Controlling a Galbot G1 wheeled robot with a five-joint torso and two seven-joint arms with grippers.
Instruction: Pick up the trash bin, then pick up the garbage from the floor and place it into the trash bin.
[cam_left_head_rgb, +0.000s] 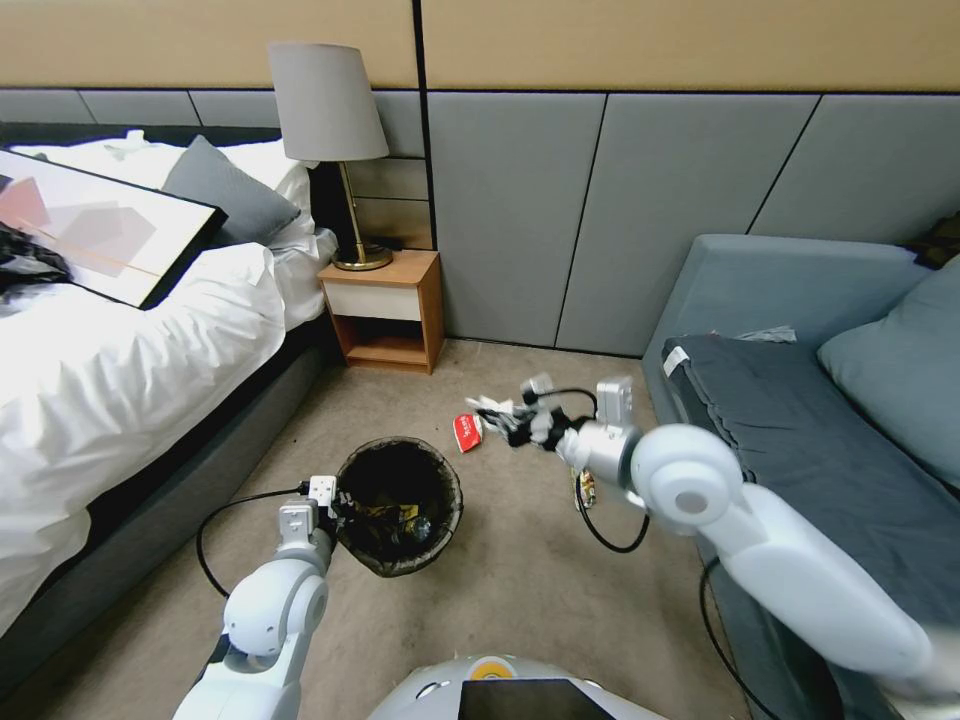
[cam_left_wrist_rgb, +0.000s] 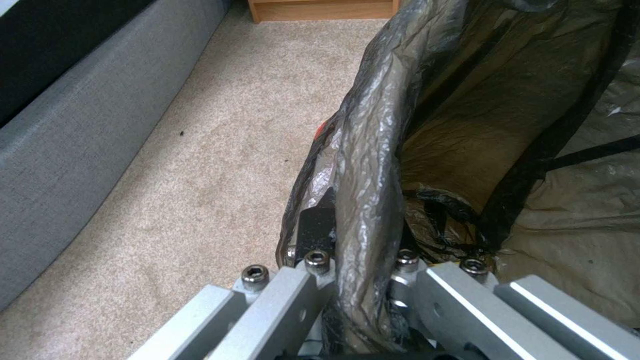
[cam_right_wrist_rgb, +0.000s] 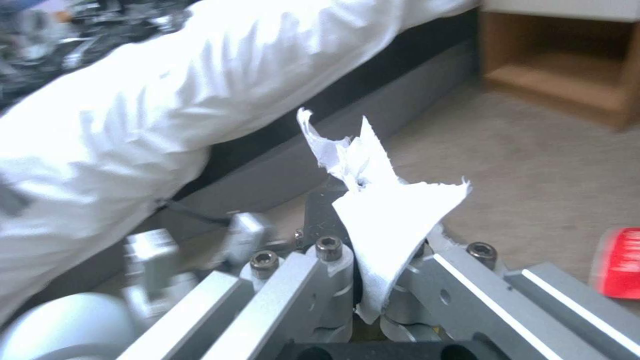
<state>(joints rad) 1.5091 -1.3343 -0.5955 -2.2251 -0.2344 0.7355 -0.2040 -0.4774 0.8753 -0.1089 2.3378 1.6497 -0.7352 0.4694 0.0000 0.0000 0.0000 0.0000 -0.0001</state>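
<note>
The trash bin (cam_left_head_rgb: 398, 520) with its black liner stands low over the carpet in front of me, with some litter inside. My left gripper (cam_left_head_rgb: 326, 497) is shut on the bin's near-left rim (cam_left_wrist_rgb: 365, 150), one finger on each side of the liner-covered wall. My right gripper (cam_left_head_rgb: 505, 418) hovers above the floor beyond the bin's right side, shut on a piece of garbage, a crumpled white paper (cam_right_wrist_rgb: 383, 210). A red-and-white packet (cam_left_head_rgb: 467, 431) lies on the carpet just behind the bin, and is the red packet (cam_right_wrist_rgb: 619, 262) at the edge of the right wrist view. A yellow wrapper (cam_left_head_rgb: 586, 489) lies under my right forearm.
A bed (cam_left_head_rgb: 120, 360) with a white duvet and a framed picture (cam_left_head_rgb: 95, 225) runs along the left. A wooden nightstand (cam_left_head_rgb: 385, 310) with a lamp (cam_left_head_rgb: 330, 110) stands at the wall. A grey sofa (cam_left_head_rgb: 800, 400) fills the right. Open carpet (cam_left_head_rgb: 520, 590) lies between them.
</note>
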